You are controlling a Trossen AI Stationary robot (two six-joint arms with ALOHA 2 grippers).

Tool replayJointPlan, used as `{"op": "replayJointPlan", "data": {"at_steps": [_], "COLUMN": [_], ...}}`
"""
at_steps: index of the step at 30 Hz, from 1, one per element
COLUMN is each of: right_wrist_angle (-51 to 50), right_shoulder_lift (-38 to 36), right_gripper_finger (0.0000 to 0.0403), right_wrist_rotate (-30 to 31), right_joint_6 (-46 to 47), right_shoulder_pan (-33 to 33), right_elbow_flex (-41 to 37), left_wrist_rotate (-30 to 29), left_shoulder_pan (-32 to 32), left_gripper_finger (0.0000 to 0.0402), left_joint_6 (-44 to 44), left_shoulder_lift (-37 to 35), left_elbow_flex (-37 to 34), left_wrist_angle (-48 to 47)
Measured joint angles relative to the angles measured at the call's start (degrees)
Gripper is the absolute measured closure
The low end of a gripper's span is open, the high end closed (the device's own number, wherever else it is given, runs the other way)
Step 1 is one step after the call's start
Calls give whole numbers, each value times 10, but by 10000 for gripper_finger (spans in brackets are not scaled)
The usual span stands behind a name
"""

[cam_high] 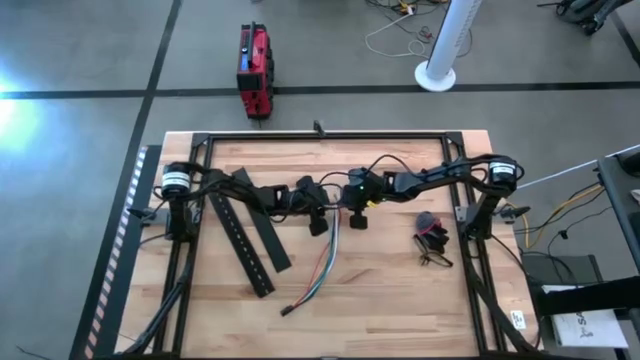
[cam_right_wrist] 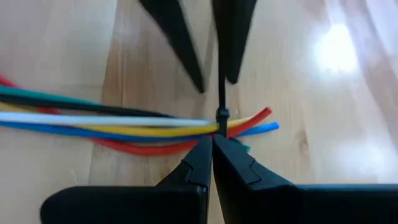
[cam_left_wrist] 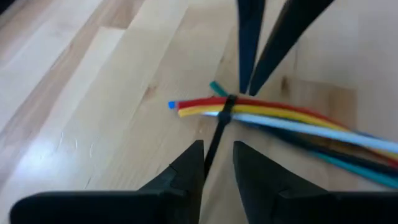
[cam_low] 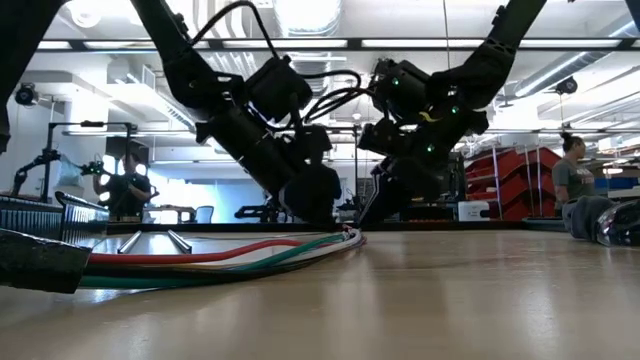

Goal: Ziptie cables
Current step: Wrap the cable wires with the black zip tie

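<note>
I see the cables (cam_high: 325,262) lying on the wooden table (cam_high: 400,300) at mid-table, a black zip tie (cam_left_wrist: 222,115) looped around their far end. My left gripper (cam_left_wrist: 217,163) has the tie's tail between narrowly parted fingers, while my right gripper (cam_right_wrist: 212,155) sits clenched against the tie's head at the bundle.

I see the cables (cam_high: 325,262) lying mid-desk (cam_high: 400,300), the left pincer (cam_high: 318,224) and right pincer (cam_high: 357,219) either side of their far end, slotted bars (cam_high: 245,245) to their left.
</note>
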Motion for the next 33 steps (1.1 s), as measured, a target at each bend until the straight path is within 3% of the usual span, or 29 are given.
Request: {"op": "replayJointPlan", "data": {"at_steps": [6,20,33], "right_wrist_angle": [20,44,48], "right_shoulder_lift": [11,37,24], "right_gripper_finger": [401,401,401], "right_wrist_rotate": [-4,-5,-5], "right_joint_6": [0,-10,-40], "right_shoulder_pan": [0,0,0], "right_elbow_flex": [-2,-1,-2], "left_wrist_rotate": [0,1,6], "left_shoulder_pan": [3,5,7], "left_gripper_finger": [337,308,396], "left_joint_6": [17,32,28], "left_shoulder_lift": [13,13,13], "left_elbow_flex": [0,0,0], "left_wrist_angle": [18,21,18]}}
